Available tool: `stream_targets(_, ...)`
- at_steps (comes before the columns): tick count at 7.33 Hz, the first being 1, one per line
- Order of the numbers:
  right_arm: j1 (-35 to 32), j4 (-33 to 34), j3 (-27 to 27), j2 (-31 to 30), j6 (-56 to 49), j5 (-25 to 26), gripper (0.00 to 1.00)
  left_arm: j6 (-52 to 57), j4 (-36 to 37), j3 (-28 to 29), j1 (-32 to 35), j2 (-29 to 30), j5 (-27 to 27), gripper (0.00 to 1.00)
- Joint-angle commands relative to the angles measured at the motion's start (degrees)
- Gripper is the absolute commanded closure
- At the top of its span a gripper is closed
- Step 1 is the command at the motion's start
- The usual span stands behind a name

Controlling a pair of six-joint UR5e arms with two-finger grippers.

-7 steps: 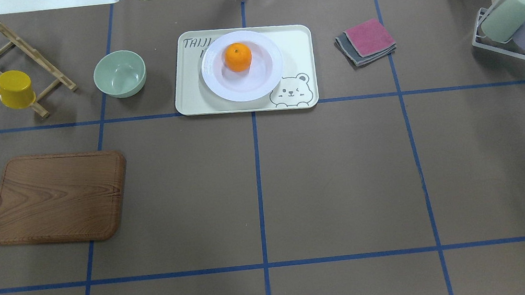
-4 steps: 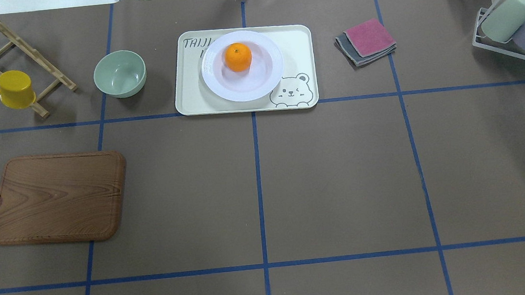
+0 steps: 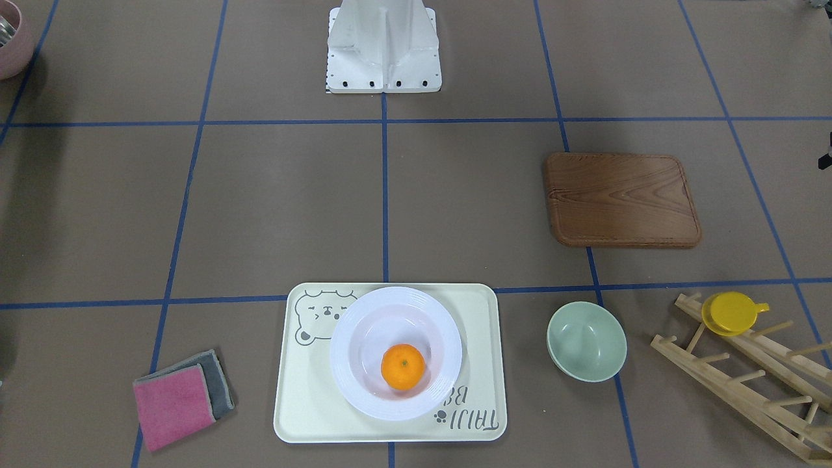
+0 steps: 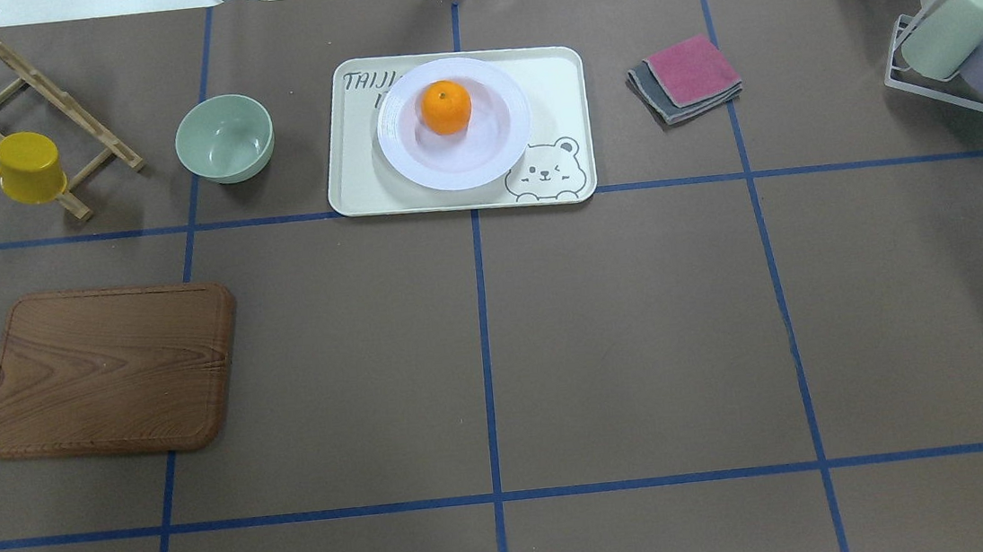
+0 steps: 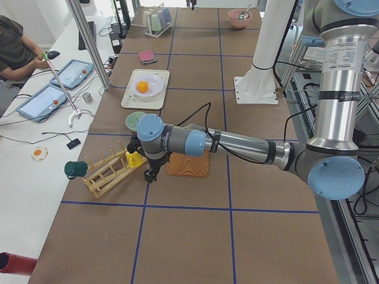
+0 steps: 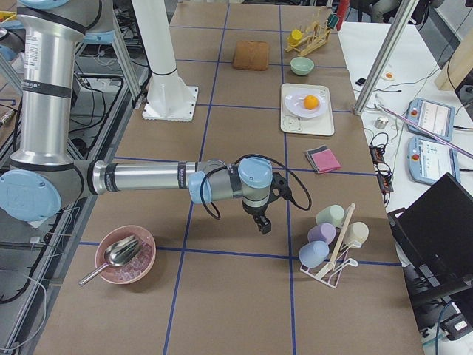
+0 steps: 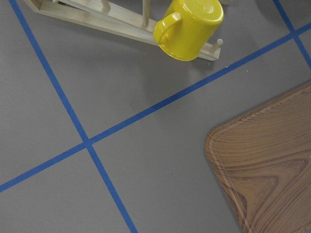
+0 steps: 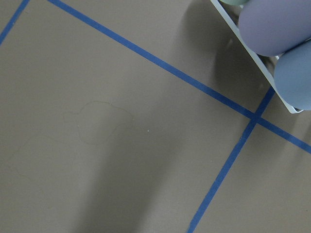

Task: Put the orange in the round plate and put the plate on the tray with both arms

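Observation:
The orange (image 4: 445, 106) lies in the white round plate (image 4: 401, 148), and the plate rests on the cream bear tray (image 4: 354, 184) at the table's far middle. The front-facing view shows the same: orange (image 3: 402, 366), plate (image 3: 350, 383), tray (image 3: 298, 404). Both grippers are far from them and appear only in the side views. My left gripper (image 5: 151, 174) hangs over the table by the yellow cup (image 5: 135, 158). My right gripper (image 6: 262, 224) hovers near the rack of pastel cups (image 6: 332, 237). Both are open.
A green bowl (image 4: 225, 137) stands left of the tray and folded cloths (image 4: 686, 77) lie to its right. A wooden board (image 4: 108, 371) lies near left, with a wooden rack (image 4: 45, 89) behind it. A pink bowl with a spoon (image 6: 124, 255) sits at the right end. A person sits beside the table.
One second ago dark parts of both arms showed at the overhead view's left and right edges; they have moved out of that view. Orange, plate and tray have not moved.

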State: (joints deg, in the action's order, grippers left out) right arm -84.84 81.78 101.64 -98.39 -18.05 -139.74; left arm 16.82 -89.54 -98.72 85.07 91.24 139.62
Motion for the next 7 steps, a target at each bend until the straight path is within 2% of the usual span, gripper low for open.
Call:
stream_targets(1, -0.9, 0.4, 0.7, 0.7, 0.6, -1.5, 0.01, 0.0, -0.3, 0.1, -0.2, -0.2, 0.1, 0.00)
stream_targets(4, -1.1, 0.0, 0.4, 0.6, 1.0, -0.7, 0.01, -0.1, -0.1, -3.1, -0.2, 0.1, 0.2, 0.00)
stream_targets(5, -1.1, 0.1, -0.3, 2.4, 1.6, -0.5, 0.01, 0.1, -1.2, 0.1, -0.4, -0.2, 0.2, 0.00)
stream_targets(6, -1.4, 0.2, 0.0, 2.5, 2.6, -0.8, 0.01, 0.0, -0.6, -2.9, -0.1, -0.5, 0.0, 0.00)
stream_targets(7, -2.5, 0.3, 3.8, 0.2, 5.4, -1.2, 0.01, -0.2, -0.6, -3.1, -0.3, -1.7, -0.1, 0.00)
